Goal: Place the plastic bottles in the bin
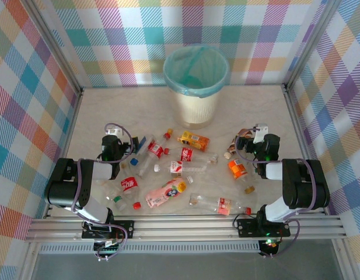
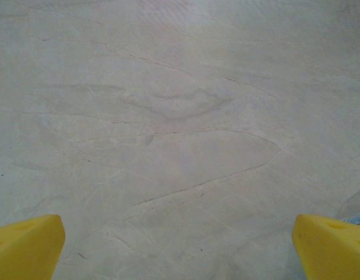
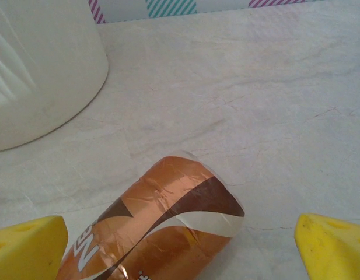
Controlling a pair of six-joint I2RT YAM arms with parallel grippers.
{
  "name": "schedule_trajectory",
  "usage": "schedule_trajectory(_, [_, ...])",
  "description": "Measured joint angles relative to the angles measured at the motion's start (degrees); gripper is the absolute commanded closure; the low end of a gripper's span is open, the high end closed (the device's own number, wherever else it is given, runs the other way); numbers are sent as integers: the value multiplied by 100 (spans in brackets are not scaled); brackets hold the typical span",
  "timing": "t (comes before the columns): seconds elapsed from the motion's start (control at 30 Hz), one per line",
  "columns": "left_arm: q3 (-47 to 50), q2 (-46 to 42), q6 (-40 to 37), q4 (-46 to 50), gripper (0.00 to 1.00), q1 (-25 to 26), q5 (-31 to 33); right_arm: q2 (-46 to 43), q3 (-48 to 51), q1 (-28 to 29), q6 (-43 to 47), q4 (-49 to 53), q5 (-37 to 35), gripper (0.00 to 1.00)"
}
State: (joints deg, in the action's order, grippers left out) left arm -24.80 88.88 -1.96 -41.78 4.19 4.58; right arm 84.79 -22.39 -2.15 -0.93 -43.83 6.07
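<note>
Left jaws stood wide apart, their yellow fingertips (image 2: 28, 248) at the two lower corners of the wrist view, with bare marbled tabletop (image 2: 180, 116) between them and ahead of them

Right jaws were spread just as wide, the right fingertips (image 3: 29, 248) again at the lower corners. A copper-labelled bottle (image 3: 168, 227) lay on its side in the gap between them, closer to the left tip than to the right one. Whether it touched either tip could not be told, and the jaws were not closed on it. The bin (image 3: 39, 70) stood ahead of the right jaws and to their left, apart from that bottle

Seen from above, the other plastic bottles lay scattered on the tabletop between the two pairs of jaws. A red-labelled bottle (image 1: 154, 151) lay just to the right of the left jaws. A yellow-labelled bottle (image 1: 193, 140) lay further right, about midway between the pairs. An orange-labelled bottle (image 1: 238, 170) lay just behind the right jaws, towards that arm's base. A crushed pink-labelled bottle (image 1: 165, 194) lay well behind both pairs, near the front edge. The bin stood well ahead of both pairs, roughly midway between them
</note>
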Motion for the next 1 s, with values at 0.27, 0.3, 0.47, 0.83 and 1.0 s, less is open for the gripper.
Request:
schedule_trajectory(0.27, [-68,-964,26,787,1,0,295,-1176,-728,0,-280,1744,-356,2])
schedule_trajectory(0.3, [-85,-1139,24,955,1,0,365,-1283,-911,0,-343,2122,-385,2])
schedule_trajectory(0.47, [-490,-2000,-7,1958,4,140,621,-1585,-2055,0,-739,4190,-295,7])
schedule_trajectory(0.83, [-1790,-3504,-1294,3954,18,2398,31,-2444,-3720,413,-1329,8242,1106,13])
schedule_trajectory(1.0, [-2059,-3558,-2586,5036,14,4308,-647,-2791,-4013,444,-1366,9447,1311,14])
